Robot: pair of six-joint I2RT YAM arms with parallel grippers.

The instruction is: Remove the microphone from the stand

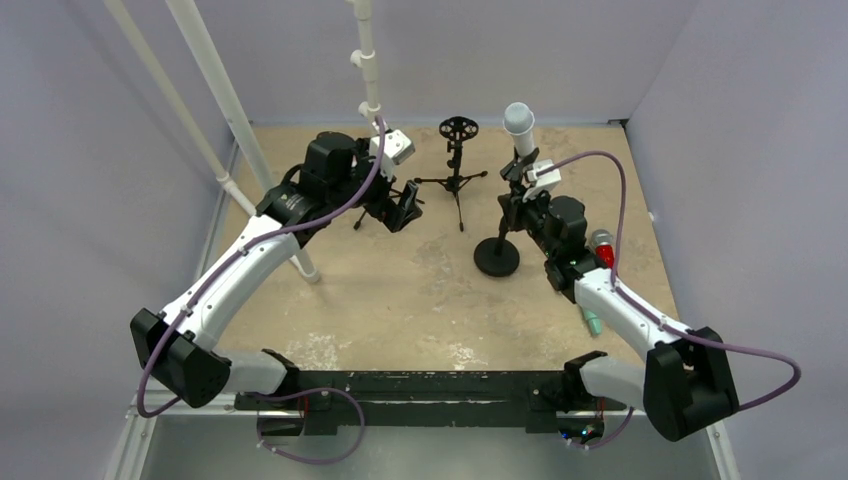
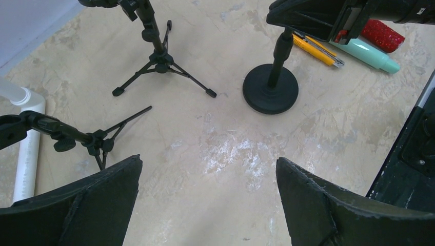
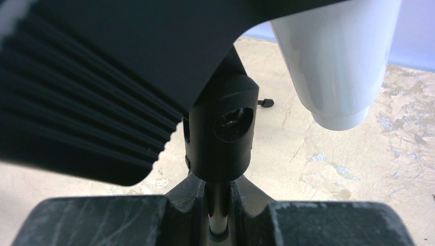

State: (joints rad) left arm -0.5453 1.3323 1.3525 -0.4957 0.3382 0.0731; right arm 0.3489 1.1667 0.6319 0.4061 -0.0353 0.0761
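Okay, my right gripper (image 3: 218,218) is clamped tight on the thin pole of the round-base stand (image 1: 496,258), just under its clip joint, touching both sides, I think. The grey microphone (image 1: 519,127) sits tilted in that clip, near the far edge of the table (image 1: 400,300), right of middle. My left gripper (image 2: 208,171) hangs wide open, holding nothing, beside the tripod stand (image 1: 457,172).

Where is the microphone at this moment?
In the top view, the microphone sits in the round-base stand right of centre, above the right hand, with a tripod stand to its left.
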